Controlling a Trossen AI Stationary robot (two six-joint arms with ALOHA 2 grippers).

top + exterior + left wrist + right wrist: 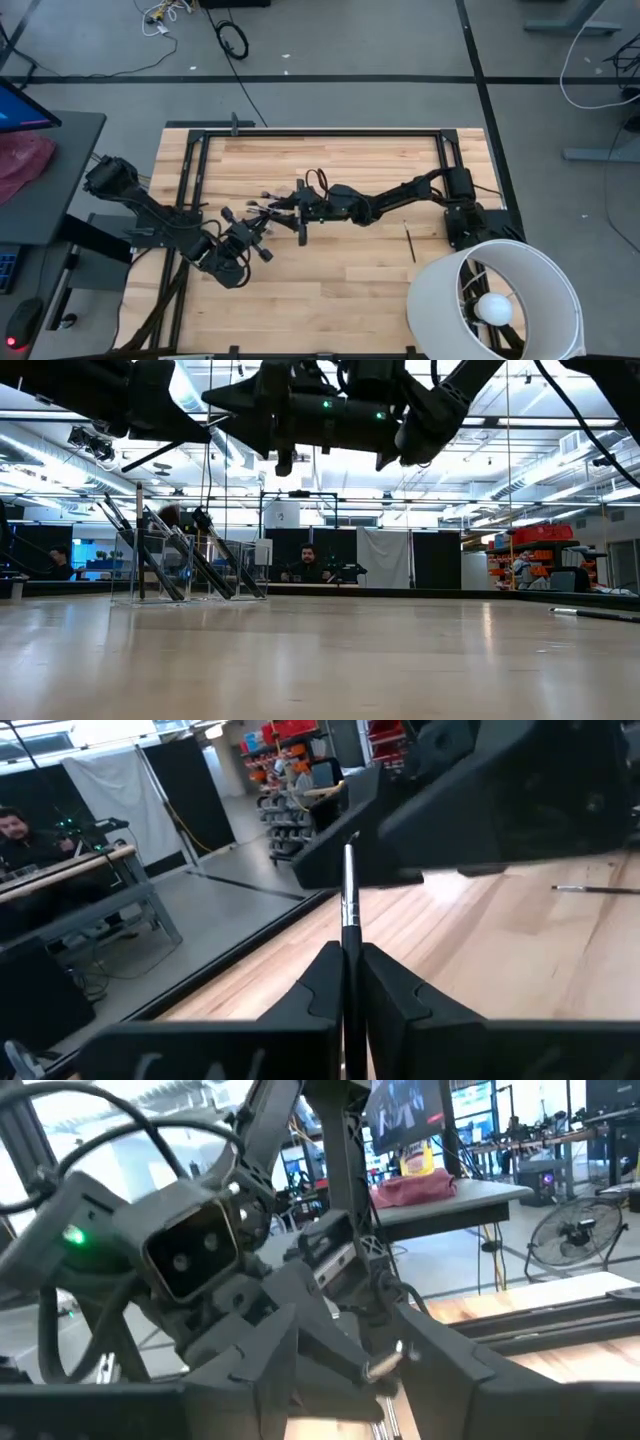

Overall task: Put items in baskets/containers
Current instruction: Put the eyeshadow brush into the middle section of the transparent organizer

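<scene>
Clear plastic is what you are aiming for: the container (pixel 190 565) is standing on the table toward your left in the low view, with several dark brushes (pixel 165 555) already leaning inside it, so part of the job looks done. Moving rightward, your left gripper (pixel 262 240) is sitting above the boards near the middle of the table, and its fingers are clenched tight on one thin brush (pixel 349 920), the silver-banded stem pointing straight out between them. You are holding it out like that, I judge, so the other arm can take it end-on. Further right, the right gripper (pixel 303 212) is reaching in from the far side and meeting the left one almost nose to nose; in its own wrist view a silver ferrule is lying between its fingers, which are standing part open around it and not yet clamped as far as I can tell. One more brush (pixel 409 243) is lying loose on the wood well to the right, near the big white lamp shade (pixel 495 300).
</scene>
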